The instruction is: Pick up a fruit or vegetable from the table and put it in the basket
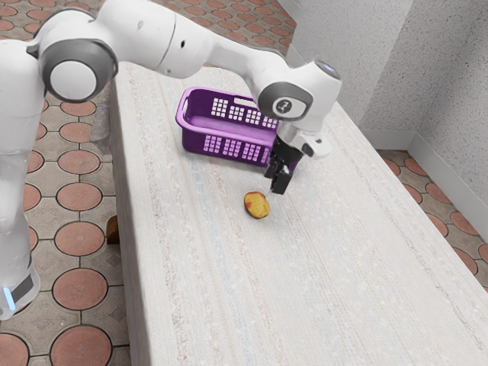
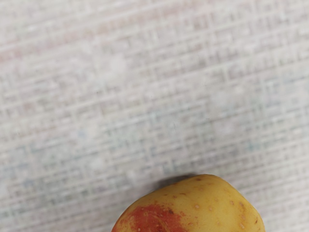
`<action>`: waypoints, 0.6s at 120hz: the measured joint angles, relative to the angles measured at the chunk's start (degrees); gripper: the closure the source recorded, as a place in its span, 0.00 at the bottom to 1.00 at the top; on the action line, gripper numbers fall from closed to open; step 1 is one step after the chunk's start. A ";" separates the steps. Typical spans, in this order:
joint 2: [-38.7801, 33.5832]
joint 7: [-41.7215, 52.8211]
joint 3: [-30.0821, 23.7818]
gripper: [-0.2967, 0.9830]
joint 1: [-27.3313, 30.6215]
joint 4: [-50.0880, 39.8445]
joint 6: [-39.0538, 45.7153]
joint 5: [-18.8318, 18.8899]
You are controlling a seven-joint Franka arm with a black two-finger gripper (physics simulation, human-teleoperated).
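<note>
No legible text, unclear arm logo (image 1: 286, 105)

potato (image 2: 193, 208) cut off by wrist view's lower edge | basket (image 1: 195, 142) partly behind tool (image 1: 277, 180) | table (image 1: 320, 290) cropped below

Pale table (image 1: 328, 267) with purple basket (image 1: 195, 142) and yellow-red fruit or vegetable (image 1: 257, 205).

Surroundings log: floor, walls and counter covering.
Noted floor (image 1: 79, 239) of rounded reddish tiles amid grey-brown pieces, dark joints between; speckled grey walls (image 1: 366, 53) towards exterior view's upper right, meeting at corners, with smooth pale baseboard (image 1: 390, 140) along foot. Recorded counter (image 1: 305, 290) under whitish woven cover, faint reddish and bluish stripes; also brown object (image 1: 113, 229) just beside long edge at exterior view's left, partly hidden, identity undetermined.
</note>
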 joint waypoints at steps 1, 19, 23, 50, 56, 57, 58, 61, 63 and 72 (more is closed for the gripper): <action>0.03 0.33 0.00 0.24 0.00 -0.24 0.23 0.00; 0.19 6.42 0.00 0.24 -0.02 -3.65 3.82 0.52; 0.23 7.49 -0.01 0.24 -0.05 -4.03 4.48 0.58; 0.95 13.37 -1.44 0.24 -0.25 -4.51 7.23 0.47; 0.96 14.40 -1.58 0.24 -0.26 -4.60 7.51 0.40; 0.95 14.56 -1.59 0.24 -0.25 -4.64 7.54 0.39; 0.93 14.72 -1.59 0.24 -0.26 -4.71 7.58 0.39; 0.89 15.20 -1.59 0.24 -0.24 -4.88 7.66 0.38; 0.87 15.50 -1.55 0.24 -0.23 -4.96 7.70 0.38; 0.68 16.77 -1.36 0.24 -0.09 -5.13 7.50 0.44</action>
